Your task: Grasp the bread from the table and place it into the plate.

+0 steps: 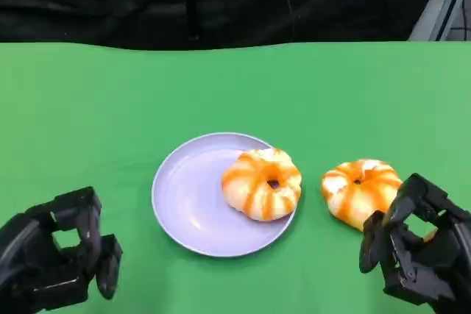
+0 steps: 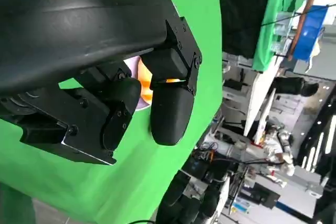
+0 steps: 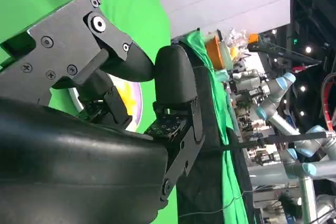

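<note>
Right hand: your right hand (image 1: pixel 416 251) sits low at the near right in the head view, fingers apart and holding nothing, just beside the bread on the table (image 1: pixel 360 190) on its near side; it may be brushing that piece, but the overlap makes contact hard to judge.
Left hand: your left hand (image 1: pixel 62 255) hovers above the table at the near left, well apart from everything, with nothing in it; its fingers look partly curled, yet gaps show between them.
Plate: the lavender plate (image 1: pixel 184 204) lies mid-table on the green cloth (image 1: pixel 88 108).
Done: one bread on the plate (image 1: pixel 261 183) already sits inside its right rim.
Left to do: you have the second piece to grasp, lift and set in the plate.
</note>
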`<action>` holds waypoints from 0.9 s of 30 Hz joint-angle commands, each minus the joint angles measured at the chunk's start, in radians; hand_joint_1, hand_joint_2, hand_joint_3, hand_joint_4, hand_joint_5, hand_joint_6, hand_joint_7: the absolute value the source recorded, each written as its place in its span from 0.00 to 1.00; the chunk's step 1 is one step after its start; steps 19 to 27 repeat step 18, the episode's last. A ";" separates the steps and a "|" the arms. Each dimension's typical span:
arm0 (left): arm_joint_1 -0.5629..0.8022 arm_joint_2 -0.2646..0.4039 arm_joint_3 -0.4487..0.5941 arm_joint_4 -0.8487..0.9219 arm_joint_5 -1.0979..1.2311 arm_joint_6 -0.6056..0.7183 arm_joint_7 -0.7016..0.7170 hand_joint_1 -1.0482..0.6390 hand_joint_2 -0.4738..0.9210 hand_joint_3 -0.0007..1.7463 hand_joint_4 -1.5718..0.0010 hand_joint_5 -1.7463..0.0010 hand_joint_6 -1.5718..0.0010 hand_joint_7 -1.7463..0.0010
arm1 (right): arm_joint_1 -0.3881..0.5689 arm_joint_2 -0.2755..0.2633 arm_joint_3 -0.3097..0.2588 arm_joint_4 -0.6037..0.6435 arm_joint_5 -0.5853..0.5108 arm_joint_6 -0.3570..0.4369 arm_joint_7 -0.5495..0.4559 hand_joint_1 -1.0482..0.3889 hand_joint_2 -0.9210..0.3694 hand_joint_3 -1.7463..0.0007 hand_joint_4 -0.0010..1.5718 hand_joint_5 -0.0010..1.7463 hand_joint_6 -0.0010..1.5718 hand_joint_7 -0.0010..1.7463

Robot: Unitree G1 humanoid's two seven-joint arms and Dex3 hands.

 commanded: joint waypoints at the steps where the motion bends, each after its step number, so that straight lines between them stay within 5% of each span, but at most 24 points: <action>1: -0.002 0.004 -0.004 0.025 0.012 -0.048 -0.013 0.63 0.78 0.79 0.39 0.00 0.48 0.00 | 0.000 -0.017 -0.006 -0.002 0.002 0.001 0.001 0.62 0.37 0.26 0.56 1.00 0.45 0.93; 27: 0.010 0.003 -0.017 0.003 0.031 -0.071 0.007 0.65 0.79 0.76 0.39 0.00 0.49 0.00 | 0.018 -0.012 0.003 -0.022 0.008 0.005 0.005 0.63 0.38 0.24 0.57 1.00 0.44 0.95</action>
